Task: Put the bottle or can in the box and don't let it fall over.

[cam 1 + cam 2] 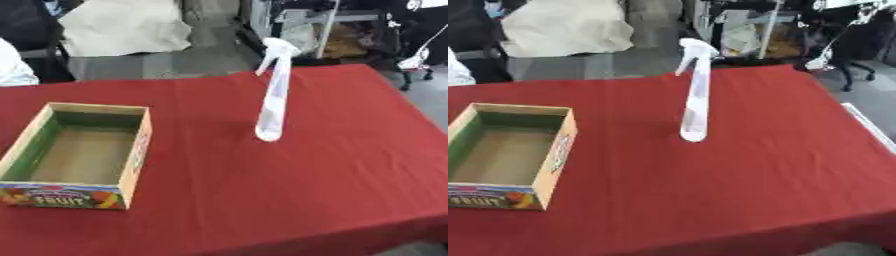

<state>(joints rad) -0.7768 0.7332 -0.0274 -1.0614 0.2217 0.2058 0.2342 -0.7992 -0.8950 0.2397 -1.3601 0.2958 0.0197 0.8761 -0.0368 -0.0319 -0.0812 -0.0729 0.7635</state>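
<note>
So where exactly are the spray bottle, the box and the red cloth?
Spray bottle (272, 107), left eye view, middle of its white body.
Box (136, 157), left eye view, its right wall.
Red cloth (780, 150), right eye view, bare patch right of the bottle.

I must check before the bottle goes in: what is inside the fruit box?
The fruit box is open on top and shows only its bare brown floor and green inner walls. The near wall hides a thin strip of floor. The spray bottle stands outside.
</note>
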